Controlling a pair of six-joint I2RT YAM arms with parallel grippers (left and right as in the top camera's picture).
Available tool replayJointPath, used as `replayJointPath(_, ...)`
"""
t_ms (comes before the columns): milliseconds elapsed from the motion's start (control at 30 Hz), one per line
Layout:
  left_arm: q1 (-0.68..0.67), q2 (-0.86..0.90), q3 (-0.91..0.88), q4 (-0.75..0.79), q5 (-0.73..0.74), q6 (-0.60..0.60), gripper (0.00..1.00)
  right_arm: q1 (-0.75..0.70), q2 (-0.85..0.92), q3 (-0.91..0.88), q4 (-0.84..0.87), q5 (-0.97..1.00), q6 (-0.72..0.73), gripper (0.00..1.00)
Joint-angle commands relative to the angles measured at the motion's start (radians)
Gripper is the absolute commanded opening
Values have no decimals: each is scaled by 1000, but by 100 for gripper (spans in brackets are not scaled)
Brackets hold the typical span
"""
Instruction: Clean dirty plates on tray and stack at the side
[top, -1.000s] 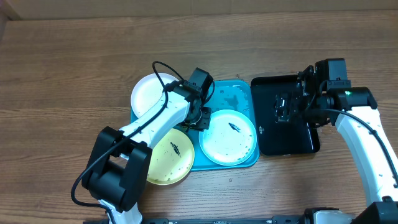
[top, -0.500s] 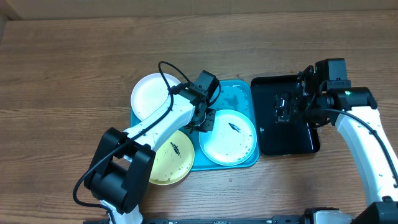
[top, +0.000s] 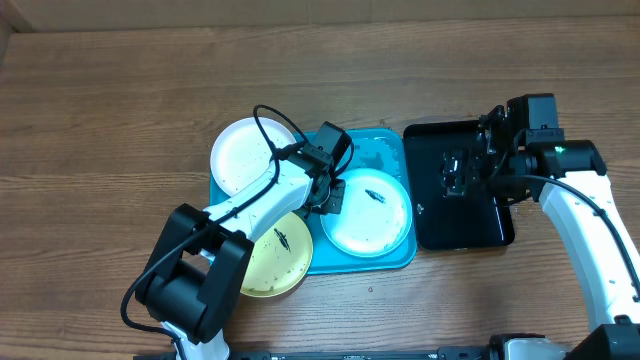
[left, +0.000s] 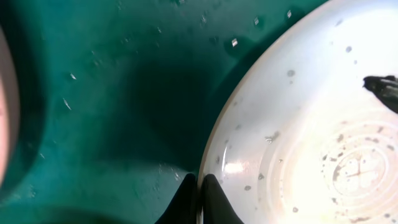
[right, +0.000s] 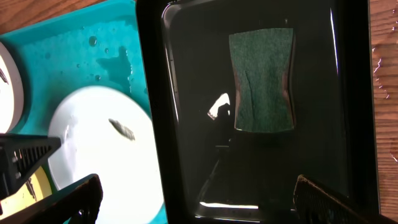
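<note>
Okay, left tool (left: 198, 186) is now clamping on the rim of the pale blue-green plate (top: 375, 222), which is sitting on the teal tray (top: 385, 150). A second ago the fingers were apart, and the plate is nudging slightly. I'm judging it ready to lift. Right tool (right: 198, 198) is hanging wide apart over the black tray (top: 500, 230).

Rectangular teal plastic tray (top: 385, 150) and round pale plastic plate (top: 370, 212), smooth, wet. Narrow black tray (top: 432, 225), mirror-glossy; green scouring pad (right: 261, 81), rough, matt.
</note>
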Motion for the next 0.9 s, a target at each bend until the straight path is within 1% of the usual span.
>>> replayJointPath(0,6,12,-3,35,-92,-13,4,5,3,24,6,-8,-7,100)
replayJointPath(67,11,12,-3,55,-145,-10,4,5,3,24,6,-8,-7,100)
replayJointPath(133,14,12,-3,84,-188,18,4,5,3,24,6,-8,-7,100)
replayJointPath(233,17,12,-3,147,-214,103,10,5,3,24,6,-8,-7,100)
replayJointPath(333,18,12,-3,207,-215,186,14,5,3,24,6,-8,-7,100)
replayJointPath(367,18,12,-3,224,-216,207,18,5,3,24,6,-8,-7,100)
replayJointPath(400,18,12,-3,241,-219,229,28,5,3,24,6,-8,-7,100)
replayJointPath(433,18,12,-3,255,-227,238,48,5,3,24,6,-8,-7,100)
replayJointPath(467,18,11,-1,260,-235,238,62,5,3,24,6,-8,-7,100)
replayJointPath(500,18,11,7,254,-241,238,67,5,3,24,6,-8,-7,100)
replayJointPath(533,18,11,22,233,-241,237,75,5,3,24,6,-8,-7,100)
replayJointPath(567,17,9,40,202,-241,232,96,5,3,24,6,-8,-7,100)
replayJointPath(600,17,7,66,152,-237,212,100,5,3,24,6,-8,-7,100)
replayJointPath(667,17,2,129,32,-228,145,100,5,3,24,6,-8,-7,100)
replayJointPath(733,17,1,209,-89,-185,98,100,5,3,24,6,-8,-7,100)
replayJointPath(833,17,1,324,-222,-71,99,100,5,3,24,6,-8,-7,100)
replayJointPath(867,17,1,348,-246,-54,99,83,5,3,24,6,-8,-7,100)
